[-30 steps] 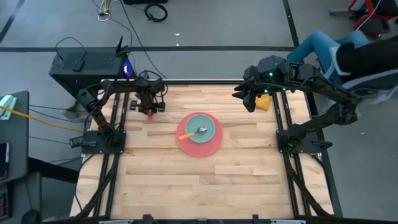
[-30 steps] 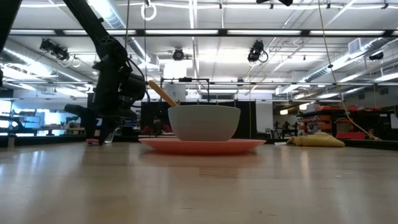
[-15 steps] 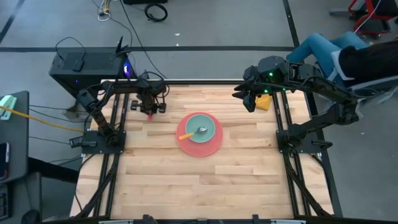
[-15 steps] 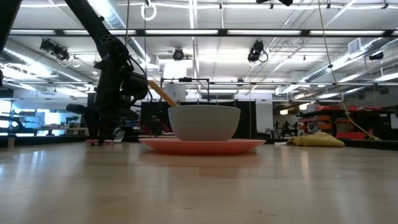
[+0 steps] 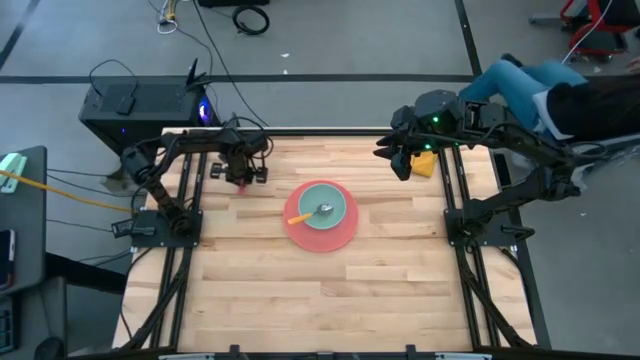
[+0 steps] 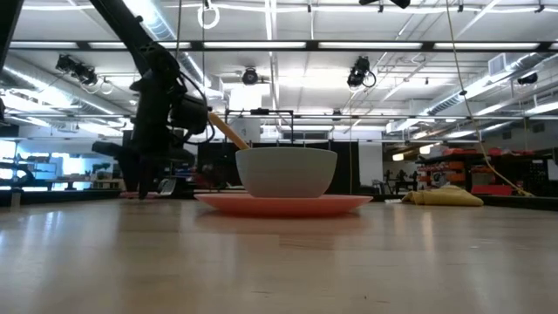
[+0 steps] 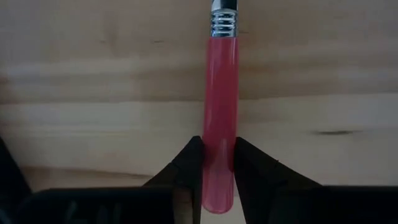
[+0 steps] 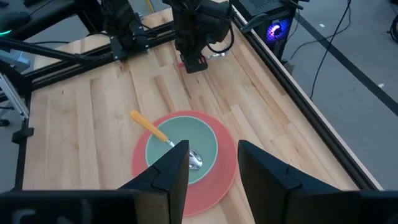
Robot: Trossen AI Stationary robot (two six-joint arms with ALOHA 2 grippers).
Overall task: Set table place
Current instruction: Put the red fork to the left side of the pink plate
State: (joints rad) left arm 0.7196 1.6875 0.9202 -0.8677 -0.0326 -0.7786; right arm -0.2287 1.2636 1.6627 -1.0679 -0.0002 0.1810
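Note:
The round pink plate (image 5: 338, 236) lies at the table's middle with the pale-teal bowl (image 5: 332, 200) on it. The orange-handled spoon (image 5: 300, 216) leans in the bowl, its handle over the rim toward the left. The red-handled fork (image 7: 221, 93) lies at the far left of the table (image 5: 320, 290); its tines are out of view. My left gripper (image 5: 240, 181) points down and is shut on the fork's handle. My right gripper (image 8: 213, 163) is open and empty, held high over the far right corner (image 5: 401, 165). My left gripper pinches the fork's red handle (image 7: 219, 163) between its two fingers, near the handle's free end. The fingers come from above, pointing down, and lie across the handle. The handle lies level, close against the wood; I cannot tell whether it is lifted.
A yellow object (image 5: 424, 163) lies at the far right edge, under my right arm. A black box (image 5: 140, 100) stands beyond the far left corner. A person (image 5: 560, 90) sits beyond the far right corner. Black rails (image 5: 172, 270) run along both sides.
My left gripper has shifted a little over the fork at the table's far left and has stayed at about the same height over the tabletop. The plate, bowl and spoon have kept still.

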